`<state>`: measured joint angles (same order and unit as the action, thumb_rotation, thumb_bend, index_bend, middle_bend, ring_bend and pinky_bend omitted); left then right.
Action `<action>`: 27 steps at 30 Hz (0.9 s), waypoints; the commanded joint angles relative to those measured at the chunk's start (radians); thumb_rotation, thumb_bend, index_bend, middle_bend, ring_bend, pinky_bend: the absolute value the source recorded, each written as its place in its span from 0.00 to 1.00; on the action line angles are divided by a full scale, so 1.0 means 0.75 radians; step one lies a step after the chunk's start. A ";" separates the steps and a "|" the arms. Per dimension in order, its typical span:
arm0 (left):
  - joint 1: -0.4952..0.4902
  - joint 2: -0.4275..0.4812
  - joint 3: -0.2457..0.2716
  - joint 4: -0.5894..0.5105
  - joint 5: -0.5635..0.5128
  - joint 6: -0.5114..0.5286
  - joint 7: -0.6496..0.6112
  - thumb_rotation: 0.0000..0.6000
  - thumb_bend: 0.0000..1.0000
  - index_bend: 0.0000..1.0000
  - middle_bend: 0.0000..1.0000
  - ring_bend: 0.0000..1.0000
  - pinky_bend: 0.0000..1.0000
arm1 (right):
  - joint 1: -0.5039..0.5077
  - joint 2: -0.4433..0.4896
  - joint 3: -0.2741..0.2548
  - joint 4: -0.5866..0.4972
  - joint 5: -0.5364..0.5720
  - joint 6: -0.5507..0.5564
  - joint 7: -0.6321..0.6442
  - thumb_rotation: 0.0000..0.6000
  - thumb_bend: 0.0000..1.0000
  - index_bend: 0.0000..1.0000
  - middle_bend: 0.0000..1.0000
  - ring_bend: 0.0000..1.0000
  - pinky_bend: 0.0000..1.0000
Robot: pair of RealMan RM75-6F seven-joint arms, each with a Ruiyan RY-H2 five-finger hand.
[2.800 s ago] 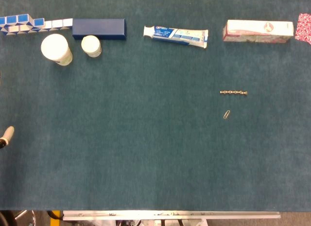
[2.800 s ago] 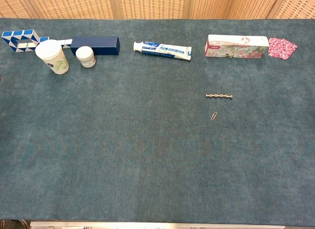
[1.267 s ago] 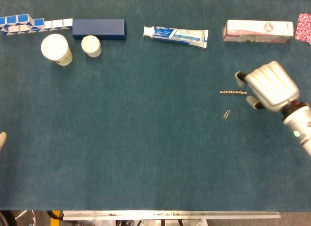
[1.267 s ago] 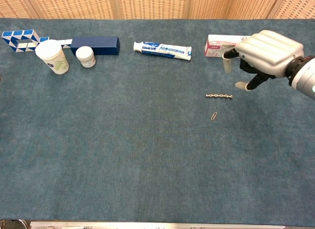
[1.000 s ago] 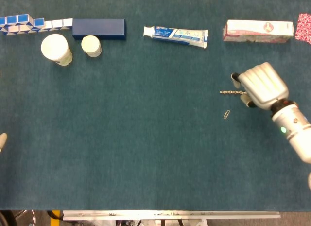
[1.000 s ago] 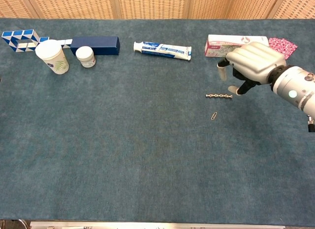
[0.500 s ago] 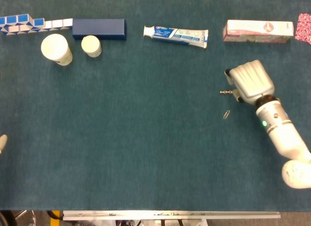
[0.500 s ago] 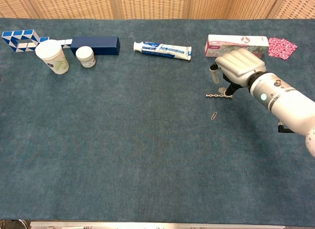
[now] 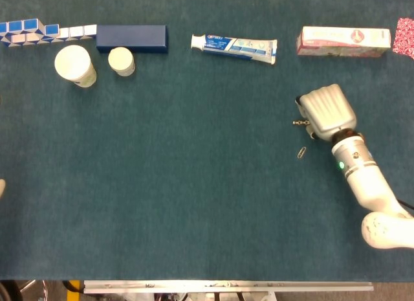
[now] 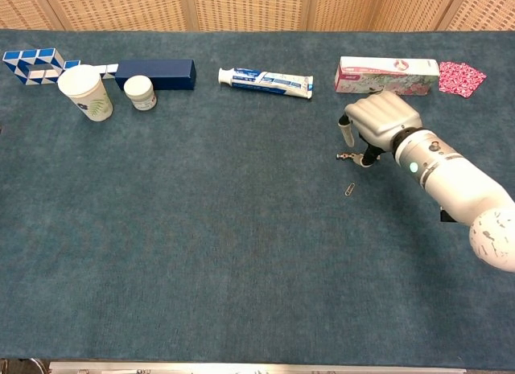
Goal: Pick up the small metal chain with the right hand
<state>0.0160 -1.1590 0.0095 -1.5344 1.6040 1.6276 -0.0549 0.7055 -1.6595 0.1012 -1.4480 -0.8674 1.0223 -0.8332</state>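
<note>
The small metal chain (image 9: 299, 123) lies on the blue table (image 9: 194, 197), most of it hidden under the right robot hand (image 9: 326, 111); only its left end pokes out. The right robot hand is set knuckles-up over the chain, fingers curled down around it, but whether they actually grip the chain cannot be told. In the chest view the chain's end (image 10: 345, 156) shows just beside a fingertip (image 10: 366, 159). A paper clip (image 9: 301, 152) lies near the chain, toward the robot. Along the far edge sit a pink-and-white carton (image 9: 343, 41), a toothpaste tube (image 9: 234, 48), a dark blue box (image 9: 131, 38), a white paper cup, a small white jar, and a blue-and-white folding puzzle (image 9: 39, 32). Only a sliver of the left robot hand (image 9: 2, 188) shows at the table's edge, its state unclear.
</note>
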 commanded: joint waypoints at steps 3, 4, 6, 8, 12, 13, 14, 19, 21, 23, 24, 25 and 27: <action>0.000 -0.002 0.000 0.006 -0.001 -0.002 -0.005 1.00 0.22 0.02 0.12 0.10 0.13 | 0.003 -0.028 -0.007 0.027 -0.009 0.005 0.018 1.00 0.19 0.58 1.00 1.00 1.00; 0.000 -0.002 0.001 0.008 0.000 -0.004 -0.005 1.00 0.22 0.02 0.12 0.10 0.13 | 0.003 -0.035 -0.008 0.034 -0.010 0.006 0.021 1.00 0.19 0.58 1.00 1.00 1.00; -0.001 -0.003 0.001 0.010 0.001 -0.005 -0.006 1.00 0.22 0.02 0.12 0.10 0.13 | 0.007 -0.047 -0.008 0.046 -0.011 0.006 0.023 1.00 0.19 0.59 1.00 1.00 1.00; -0.002 -0.003 -0.001 0.012 -0.001 -0.006 -0.009 1.00 0.22 0.02 0.12 0.10 0.13 | 0.012 -0.061 -0.007 0.060 -0.008 0.003 0.022 1.00 0.20 0.60 1.00 1.00 1.00; 0.000 -0.004 -0.003 0.019 -0.005 -0.004 -0.017 1.00 0.22 0.02 0.12 0.10 0.13 | 0.024 -0.088 0.004 0.091 0.005 -0.002 0.018 1.00 0.21 0.60 1.00 1.00 1.00; 0.001 -0.004 -0.004 0.022 -0.006 -0.004 -0.019 1.00 0.22 0.02 0.12 0.10 0.13 | 0.027 -0.093 0.007 0.097 0.009 -0.004 0.017 1.00 0.21 0.60 1.00 1.00 1.00; 0.002 -0.004 -0.004 0.025 -0.007 -0.003 -0.023 1.00 0.22 0.02 0.12 0.10 0.13 | 0.031 -0.098 0.009 0.104 0.013 -0.006 0.013 1.00 0.21 0.60 1.00 1.00 1.00; 0.004 -0.005 -0.007 0.031 -0.017 -0.003 -0.033 1.00 0.22 0.02 0.12 0.10 0.13 | 0.042 -0.114 0.013 0.121 0.027 -0.008 -0.001 1.00 0.21 0.60 1.00 1.00 1.00; 0.006 -0.005 -0.008 0.034 -0.017 -0.001 -0.037 1.00 0.22 0.02 0.12 0.10 0.13 | 0.046 -0.119 0.012 0.124 0.038 -0.011 -0.009 1.00 0.21 0.60 1.00 1.00 1.00; 0.007 -0.004 -0.010 0.035 -0.018 0.002 -0.041 1.00 0.22 0.02 0.12 0.10 0.13 | 0.049 -0.119 0.013 0.124 0.050 -0.014 -0.016 1.00 0.21 0.60 1.00 1.00 1.00; 0.007 -0.004 -0.011 0.036 -0.019 0.003 -0.042 1.00 0.22 0.02 0.12 0.10 0.13 | 0.051 -0.118 0.013 0.123 0.055 -0.017 -0.020 1.00 0.21 0.60 1.00 1.00 1.00; 0.008 -0.004 -0.012 0.036 -0.020 0.004 -0.043 1.00 0.22 0.02 0.12 0.10 0.13 | 0.053 -0.116 0.013 0.121 0.061 -0.019 -0.025 1.00 0.21 0.60 1.00 1.00 1.00; 0.007 -0.004 -0.013 0.037 -0.021 0.003 -0.044 1.00 0.22 0.02 0.12 0.10 0.13 | 0.058 -0.110 0.016 0.117 0.073 -0.022 -0.032 1.00 0.21 0.60 1.00 1.00 1.00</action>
<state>0.0215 -1.1623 0.0000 -1.5070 1.5879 1.6295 -0.0879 0.7474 -1.7435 0.1122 -1.3592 -0.8139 1.0068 -0.8559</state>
